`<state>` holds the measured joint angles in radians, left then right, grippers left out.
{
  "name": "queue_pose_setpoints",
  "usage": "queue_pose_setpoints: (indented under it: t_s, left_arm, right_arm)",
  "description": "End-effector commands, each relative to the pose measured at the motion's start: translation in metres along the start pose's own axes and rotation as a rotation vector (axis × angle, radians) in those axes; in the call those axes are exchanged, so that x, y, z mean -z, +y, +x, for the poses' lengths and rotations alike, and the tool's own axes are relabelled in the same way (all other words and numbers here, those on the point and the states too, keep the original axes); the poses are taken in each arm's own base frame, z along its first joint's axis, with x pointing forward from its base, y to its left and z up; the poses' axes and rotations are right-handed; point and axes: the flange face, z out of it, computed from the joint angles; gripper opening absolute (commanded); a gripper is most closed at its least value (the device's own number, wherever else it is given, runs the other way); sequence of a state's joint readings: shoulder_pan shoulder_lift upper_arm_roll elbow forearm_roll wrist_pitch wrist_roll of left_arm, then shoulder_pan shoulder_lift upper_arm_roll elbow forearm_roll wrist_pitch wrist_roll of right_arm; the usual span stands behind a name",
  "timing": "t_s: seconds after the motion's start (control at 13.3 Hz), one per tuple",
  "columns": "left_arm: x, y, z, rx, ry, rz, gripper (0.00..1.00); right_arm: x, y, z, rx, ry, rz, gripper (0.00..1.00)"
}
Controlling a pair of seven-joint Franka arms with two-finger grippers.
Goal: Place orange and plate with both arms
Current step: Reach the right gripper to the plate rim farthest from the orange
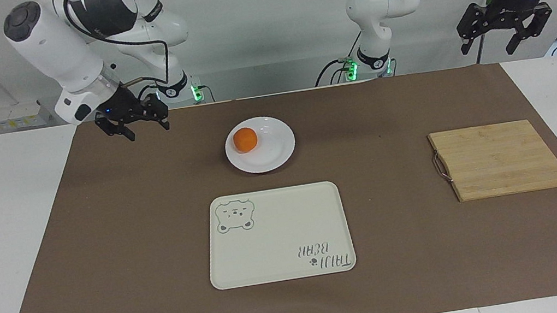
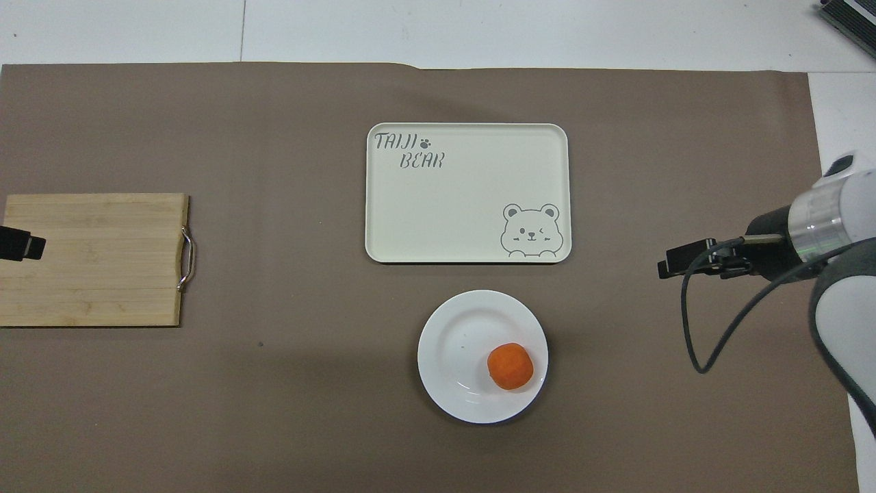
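Note:
The orange (image 1: 245, 139) (image 2: 510, 366) rests on the white plate (image 1: 273, 153) (image 2: 457, 346), on the part of the plate toward the right arm's end. The plate stands on the brown mat, nearer to the robots than the cream tray. My right gripper (image 1: 145, 129) (image 2: 677, 263) hangs open and empty over the mat, apart from the plate and toward the right arm's end of the table. Raised high at the left arm's end, my left gripper (image 1: 487, 50) (image 2: 24, 245) is open and empty, over the wooden board in the overhead view.
A cream tray (image 1: 276, 234) (image 2: 465, 198) with a bear drawing lies in the middle of the mat. A wooden cutting board (image 1: 500, 159) (image 2: 92, 260) with a metal handle lies toward the left arm's end. White table borders the mat (image 1: 102, 232).

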<state>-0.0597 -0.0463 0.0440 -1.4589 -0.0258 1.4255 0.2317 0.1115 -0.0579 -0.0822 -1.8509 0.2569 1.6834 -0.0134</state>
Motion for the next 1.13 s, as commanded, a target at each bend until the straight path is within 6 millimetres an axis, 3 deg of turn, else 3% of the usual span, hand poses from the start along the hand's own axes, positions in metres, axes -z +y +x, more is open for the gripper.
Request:
queue_pose_setpoints:
  t_s: [0.0,0.6,1.06]
  left_arm:
    - [0.005,-0.001,-0.002,0.012,-0.008,-0.002,1.00]
    - [0.006,-0.001,-0.002,0.012,-0.007,-0.001,1.00]
    - [0.006,-0.001,-0.002,0.012,-0.007,-0.001,1.00]
  right_arm:
    - [-0.036,0.000,0.009,-0.001,-0.002,0.083,1.00]
    - [-0.145,0.017,0.024,-0.024,0.006,0.332,1.00]
    - [-0.207,0.021,0.003,-0.077,-0.037,0.480,1.00]
